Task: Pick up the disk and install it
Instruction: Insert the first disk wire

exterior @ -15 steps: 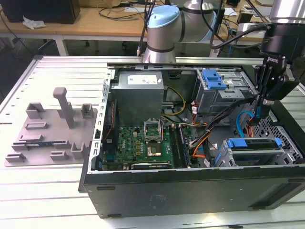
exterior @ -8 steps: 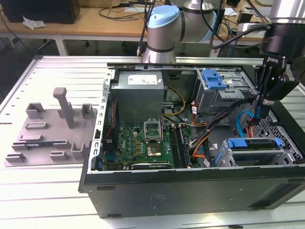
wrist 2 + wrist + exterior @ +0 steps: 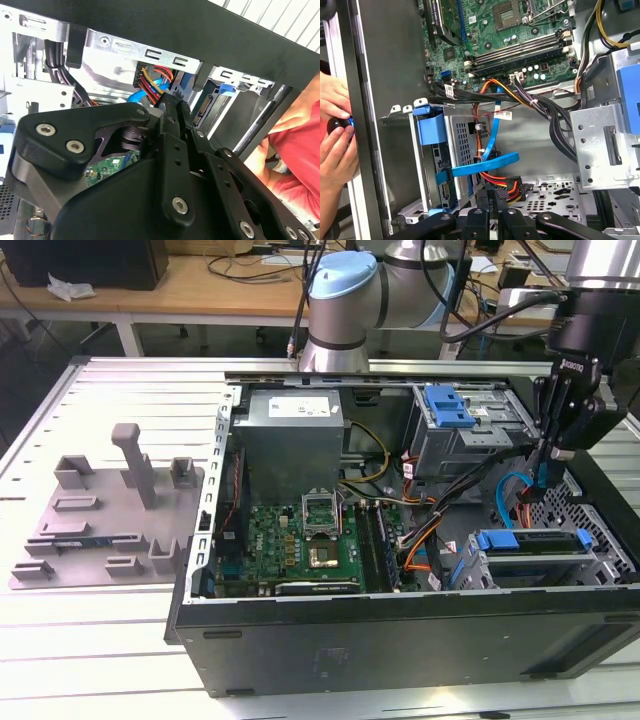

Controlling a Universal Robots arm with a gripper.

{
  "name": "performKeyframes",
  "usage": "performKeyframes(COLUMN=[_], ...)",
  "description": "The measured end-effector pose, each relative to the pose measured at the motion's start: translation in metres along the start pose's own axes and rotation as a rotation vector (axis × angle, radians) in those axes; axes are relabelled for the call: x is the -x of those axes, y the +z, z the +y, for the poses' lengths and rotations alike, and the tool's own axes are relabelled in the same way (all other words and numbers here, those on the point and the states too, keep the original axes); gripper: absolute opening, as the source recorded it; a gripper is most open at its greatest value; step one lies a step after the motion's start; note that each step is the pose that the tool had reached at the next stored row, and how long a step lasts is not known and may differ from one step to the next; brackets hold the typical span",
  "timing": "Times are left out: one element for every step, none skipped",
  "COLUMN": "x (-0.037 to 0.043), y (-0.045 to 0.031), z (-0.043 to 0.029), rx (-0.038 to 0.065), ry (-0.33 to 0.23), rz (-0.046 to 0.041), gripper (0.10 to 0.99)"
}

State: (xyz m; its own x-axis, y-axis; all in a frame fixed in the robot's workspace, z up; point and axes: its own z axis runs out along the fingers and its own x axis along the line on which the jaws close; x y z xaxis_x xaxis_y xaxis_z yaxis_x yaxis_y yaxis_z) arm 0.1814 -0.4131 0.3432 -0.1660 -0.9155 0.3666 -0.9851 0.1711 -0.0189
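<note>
Gripper (image 3: 494, 193) linkage sits closest to the lens in both wrist views; jaws read as nearly closed, most likely on something thin between them. Disk (image 3: 528, 540) stands on edge in the drive cage (image 3: 608, 566) at the case's near corner on the exterior view's right, with its long axis running left-right in that view. The fingertips hang just beyond it toward the far wall, not touching. Outward, a flat blue cable (image 3: 487, 164) and red-orange wires (image 3: 502, 181) lie between fingertips and cage; a person's hands (image 3: 335, 145) rest outside the case wall.
</note>
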Motion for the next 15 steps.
performKeyframes(x=[-0.0005,-0.0013,-0.0020,-0.0027,-0.0043,-0.0069,-0.0092,-0.0107,-0.0115,-0.0122,-0.0133,-0.0140,-0.0147,-0.0158,-0.0165], y=[-0.0002,-0.0007,-0.0011,-0.0016,-0.0021,-0.0017,-0.0009,-0.0004,0.0000,0.0002,0.0006,0.0008,0.0011,0.0014,0.0015], z=[0.0003,0.0007,0.0009,0.0011,0.0012,0.0016,0.0023,0.0027,0.0030,0.0033,0.0037,0.0039,0.0042,0.0046,0.0048], rx=[0.000,-0.001,-0.001,-0.002,-0.003,-0.004,-0.007,-0.008,-0.009,-0.010,-0.010,-0.011,-0.012,-0.013,-0.014], ry=[-0.001,-0.002,-0.003,-0.004,-0.005,-0.010,-0.018,-0.023,-0.027,-0.029,-0.034,-0.037,-0.040,-0.046,-0.052], rz=[-0.0042,-0.0124,-0.0168,-0.0210,-0.0264,-0.0299,-0.0340,-0.0389,-0.0422,-0.0446,-0.0489,-0.0522,-0.0562,-0.0641,-0.0718], gripper=[0.165,0.165,0.165,0.165,0.165,0.165,0.165,0.165,0.165,0.165,0.165,0.165,0.165,0.165,0.165])
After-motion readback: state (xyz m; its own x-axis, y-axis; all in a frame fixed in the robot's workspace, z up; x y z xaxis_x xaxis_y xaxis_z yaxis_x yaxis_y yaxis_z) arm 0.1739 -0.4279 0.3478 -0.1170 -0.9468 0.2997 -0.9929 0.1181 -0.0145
